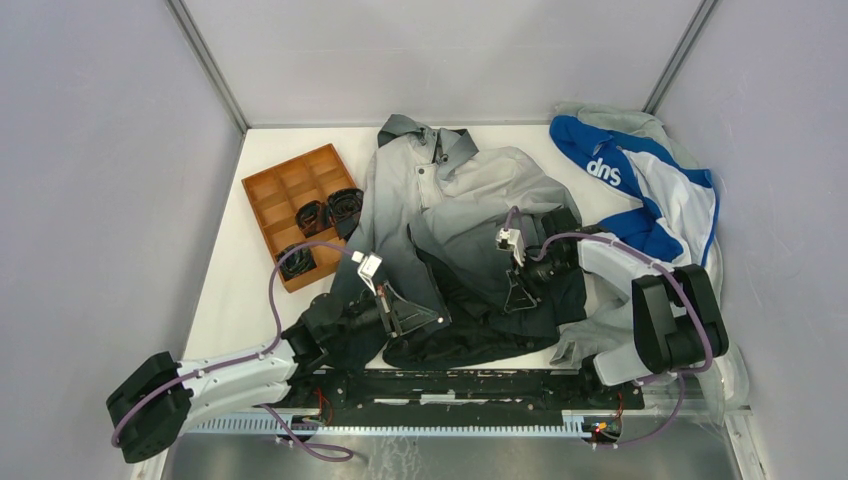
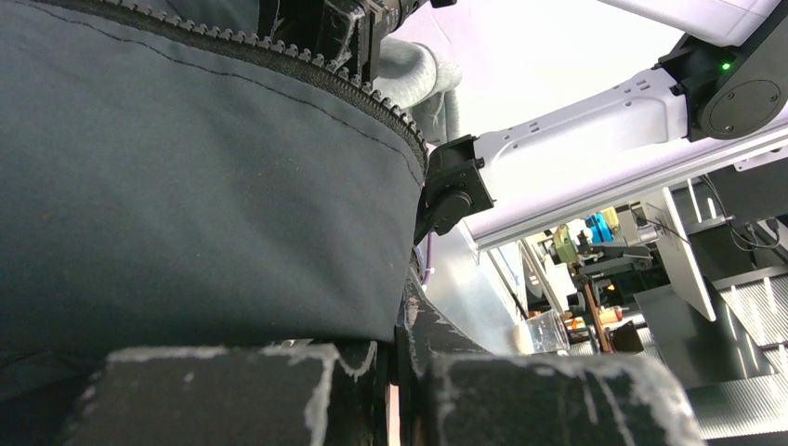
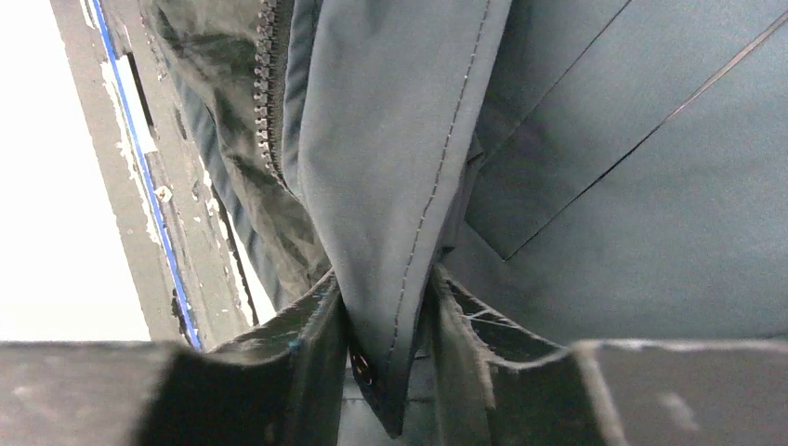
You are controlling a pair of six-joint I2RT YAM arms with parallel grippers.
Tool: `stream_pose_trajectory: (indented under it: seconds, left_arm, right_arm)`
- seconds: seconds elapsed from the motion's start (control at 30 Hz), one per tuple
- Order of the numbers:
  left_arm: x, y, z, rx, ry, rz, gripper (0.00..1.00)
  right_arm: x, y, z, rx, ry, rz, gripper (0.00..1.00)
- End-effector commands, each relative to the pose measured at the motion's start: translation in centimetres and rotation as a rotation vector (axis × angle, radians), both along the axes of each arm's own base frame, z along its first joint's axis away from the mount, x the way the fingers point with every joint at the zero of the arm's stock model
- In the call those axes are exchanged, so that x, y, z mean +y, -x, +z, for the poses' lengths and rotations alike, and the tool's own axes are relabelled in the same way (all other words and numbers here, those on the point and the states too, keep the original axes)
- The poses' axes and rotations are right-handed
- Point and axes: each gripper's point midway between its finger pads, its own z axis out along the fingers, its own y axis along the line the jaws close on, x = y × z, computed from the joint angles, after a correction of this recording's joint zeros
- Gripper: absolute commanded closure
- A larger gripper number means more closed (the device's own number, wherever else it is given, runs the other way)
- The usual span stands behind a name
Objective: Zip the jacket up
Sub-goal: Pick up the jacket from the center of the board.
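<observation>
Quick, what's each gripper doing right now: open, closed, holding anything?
Left gripper: closed, pinching the dark lower part of the jacket.
Right gripper: closing on a fold of the jacket.

A stitched fold of the jacket [image 3: 576,186] sits between the right gripper [image 3: 390,372], seemingly being pinched; zipper teeth [image 3: 268,84] run upper left.

A lab test cell: plain grey panel walls [image 1: 100,180] enclosing a white table [image 1: 235,300].
</observation>
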Motion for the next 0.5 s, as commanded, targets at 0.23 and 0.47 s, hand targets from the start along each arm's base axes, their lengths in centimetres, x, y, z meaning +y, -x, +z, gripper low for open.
stream_pose_trajectory:
  seconds: [0.23, 0.47]
  left_arm:
    - [0.0, -0.5, 1.8, -0.035, 0.035, 0.018, 0.98]
    - [-1.2, -0.6, 3.9, -0.165, 0.027, -0.028, 0.98]
  right_arm:
    - [0.8, -0.3, 1.5, -0.030, -0.057, 0.030, 0.96]
    - [2.4, 0.5, 6.4, -0.047, -0.205, 0.085, 1.00]
